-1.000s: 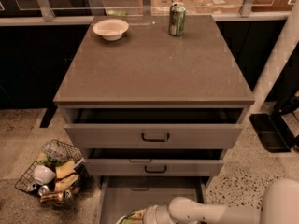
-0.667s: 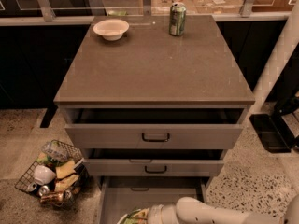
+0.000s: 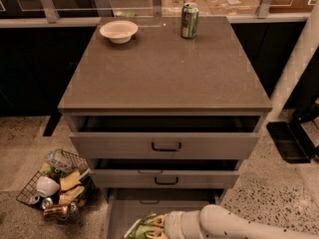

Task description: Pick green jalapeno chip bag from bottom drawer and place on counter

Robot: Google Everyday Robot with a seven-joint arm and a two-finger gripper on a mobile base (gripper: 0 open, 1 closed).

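We have the end effector (image 3: 160,226) down in the bottom drawer (image 3: 124,208), below the front edge of the bench (image 3: 164,73), right against the green jalapeno chip bag (image 3: 143,229). It is clenched. We should hold the crinkly bag firmly, draw it out clear of the drawers above, then set it mid-bench, away from the bowl (image 3: 118,31) and can (image 3: 189,20) at the far edge.

Square grey-brown counter (image 3: 164,68) looked stone-like, matt, smooth. Wide grey bottom drawer (image 3: 164,205) was matt. Small green jalapeno chip bag (image 3: 143,230) looked crinkly, slightly glossy. Smooth cream gripper (image 3: 159,226) sat in that drawer at the bag. Green drink can (image 3: 189,20) shone like metal.
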